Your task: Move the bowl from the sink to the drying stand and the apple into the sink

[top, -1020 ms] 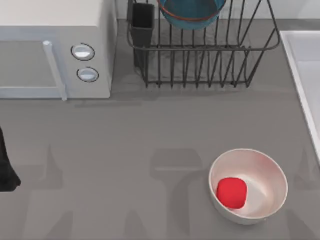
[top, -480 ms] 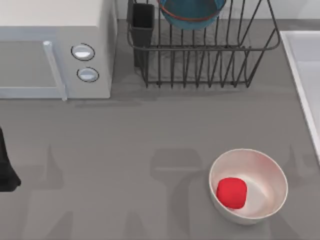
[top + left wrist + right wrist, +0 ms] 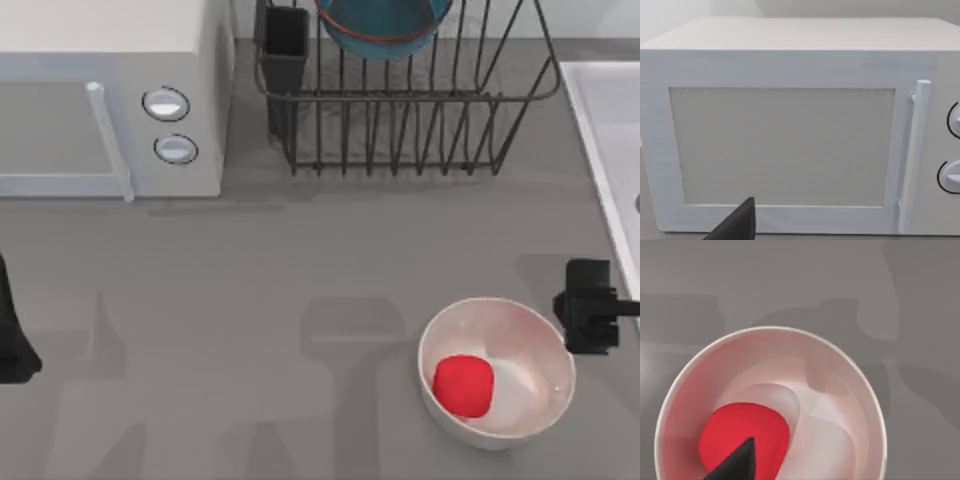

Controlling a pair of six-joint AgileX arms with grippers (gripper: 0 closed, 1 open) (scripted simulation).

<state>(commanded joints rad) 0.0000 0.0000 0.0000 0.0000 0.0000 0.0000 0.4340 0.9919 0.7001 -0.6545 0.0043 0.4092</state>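
teal bowl (image 3: pixel 383 25) cut by the top view's upper edge, sink (image 3: pixel 612 130) cropped at right, microwave (image 3: pixel 100 100) cropped at left, right gripper (image 3: pixel 588 306) fingers indistinct, left arm (image 3: pixel 12 335) mostly out of frame

Even, soft light falls on my grey matte table (image 3: pixel 300 300), bright with no harsh glare. Faint blurred shadows streak it beside the glossy white bowl (image 3: pixel 530 340), whose inside shows a pale sheen and a red tint off the bright red apple (image 3: pixel 742 432). Edges look undistorted.
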